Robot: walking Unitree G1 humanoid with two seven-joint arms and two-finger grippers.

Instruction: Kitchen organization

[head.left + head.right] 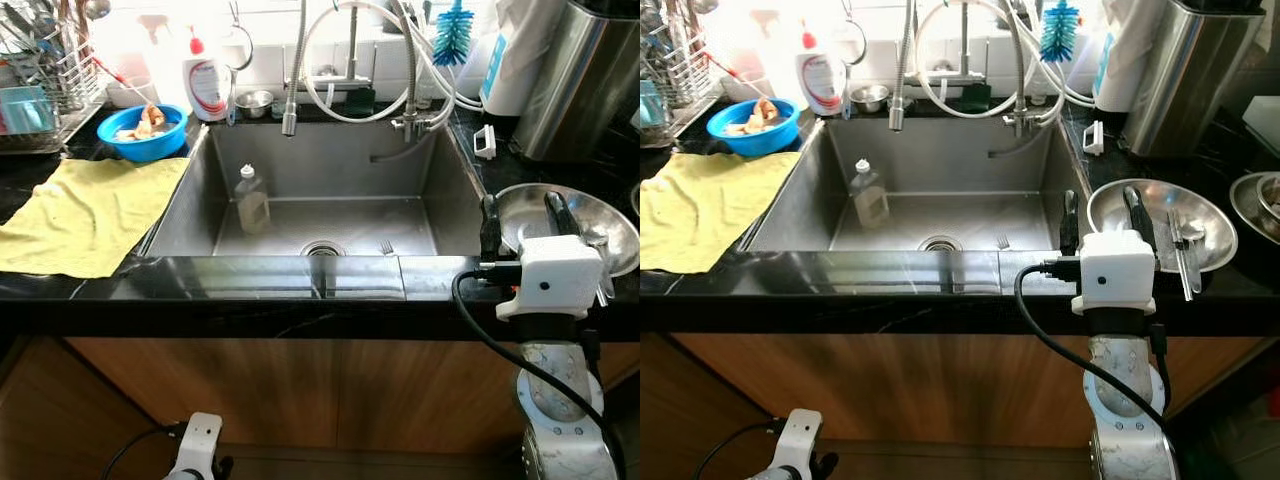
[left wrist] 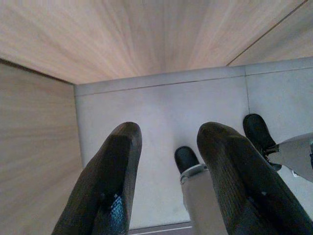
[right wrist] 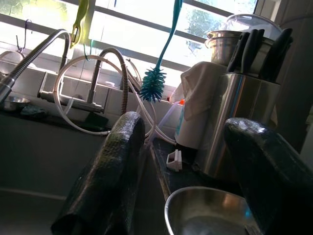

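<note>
A steel sink (image 1: 400, 175) is set into a black counter. In it stand a small clear bottle (image 1: 251, 201) and, near the drain (image 1: 322, 249), a fork (image 1: 386, 247). On the counter right of the sink sits a steel bowl (image 1: 1210, 222) holding cutlery (image 1: 1181, 255). My right gripper (image 1: 1102, 213) is raised at the bowl's near left rim, open, with nothing between its fingers. My left gripper (image 2: 168, 186) hangs low by the wooden cabinet front, open and empty, pointing at the floor.
A yellow cloth (image 1: 85, 212) and a blue bowl with scraps (image 1: 143, 132) lie left of the sink, with a dish rack (image 1: 40, 80) behind. A soap bottle (image 1: 205, 82), hoses (image 1: 350, 70), blue brush (image 1: 453, 32) and steel canister (image 1: 585, 80) line the back.
</note>
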